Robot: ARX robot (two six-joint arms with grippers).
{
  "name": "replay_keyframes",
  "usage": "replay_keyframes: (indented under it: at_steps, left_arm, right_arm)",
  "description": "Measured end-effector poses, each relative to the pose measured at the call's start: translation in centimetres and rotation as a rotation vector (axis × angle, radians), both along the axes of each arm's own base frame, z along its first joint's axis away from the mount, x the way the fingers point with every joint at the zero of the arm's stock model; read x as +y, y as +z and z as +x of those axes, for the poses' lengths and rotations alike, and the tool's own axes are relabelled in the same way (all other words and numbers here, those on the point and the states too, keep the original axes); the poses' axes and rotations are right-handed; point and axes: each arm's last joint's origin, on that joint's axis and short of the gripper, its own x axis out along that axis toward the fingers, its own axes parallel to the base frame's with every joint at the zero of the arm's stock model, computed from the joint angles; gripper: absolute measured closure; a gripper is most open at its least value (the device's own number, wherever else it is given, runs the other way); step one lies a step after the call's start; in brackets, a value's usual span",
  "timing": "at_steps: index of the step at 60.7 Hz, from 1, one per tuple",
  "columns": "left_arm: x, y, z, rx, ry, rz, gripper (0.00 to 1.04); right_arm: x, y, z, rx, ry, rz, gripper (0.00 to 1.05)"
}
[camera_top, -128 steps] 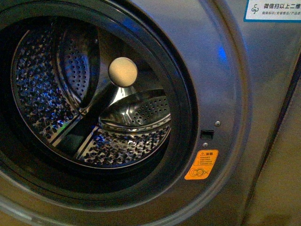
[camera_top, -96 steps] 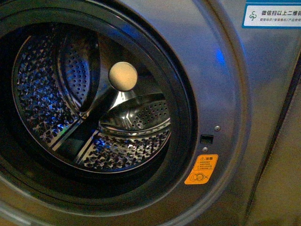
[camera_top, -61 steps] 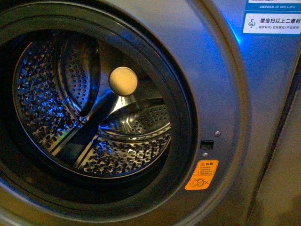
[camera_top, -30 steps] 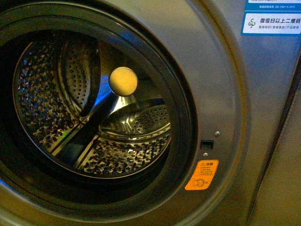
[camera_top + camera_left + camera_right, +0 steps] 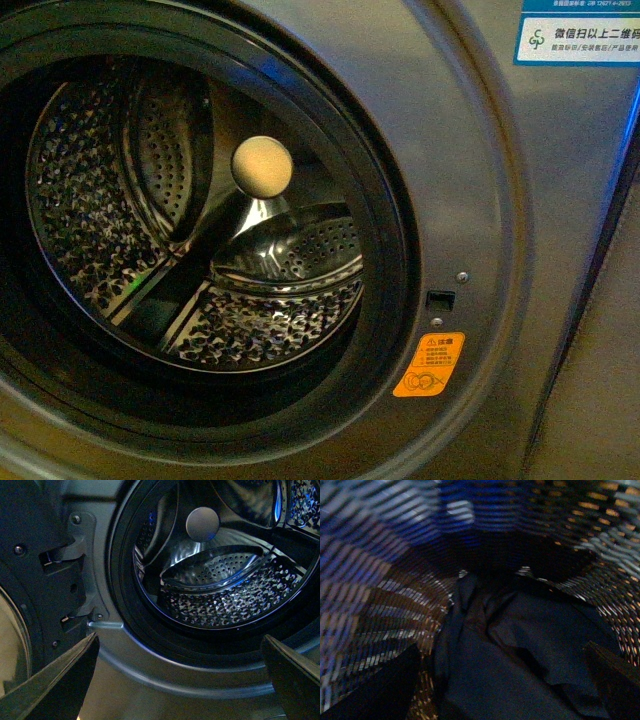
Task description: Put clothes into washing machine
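Grey metal front of the washing machine (image 5: 480, 200) fills the front view, w/ a dim blue tint on the panel. Its round dark-rimmed opening is seen at left, and the perforated steel drum (image 5: 100, 220) is lit inside, w/ a cream round hub (image 5: 262, 165) on the far wall. An orange sticker (image 5: 428, 364) is stuck right of the rim, low down, just under a small latch slot (image 5: 440, 298). A white label (image 5: 578, 40) is cut off at the top right corner.

In the left wrist view the left gripper (image 5: 179, 639) is held near the opening, released, w/ fingers (image 5: 65, 680) spread wide and nothing gripped. The dark door (image 5: 30, 580) and its hinge (image 5: 67, 555) are seen beside the rim.

In the right wrist view the clothes (image 5: 520, 650), a dark navy crumpled heap, are seen lying in a mesh-walled basket (image 5: 380, 580), not yet in the drum. The right gripper (image 5: 502, 647) is pointed at the heap, released, fingers (image 5: 385, 690) wide apart; whether fabric is touched can't be told.
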Motion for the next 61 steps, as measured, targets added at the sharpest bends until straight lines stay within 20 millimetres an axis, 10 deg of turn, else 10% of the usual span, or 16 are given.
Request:
replay_keyframes:
  at_steps: [25,61]
  left_arm:
    - [0.0,0.0,0.0,0.0,0.0,0.0,0.07]
    - [0.0,0.0,0.0,0.0,0.0,0.0,0.07]
  right_arm:
    - [0.2,-10.1,1.4,0.023,-0.026,0.005,0.07]
    - [-2.3,-15.6,-1.8,0.151,-0.152,-0.053,0.07]
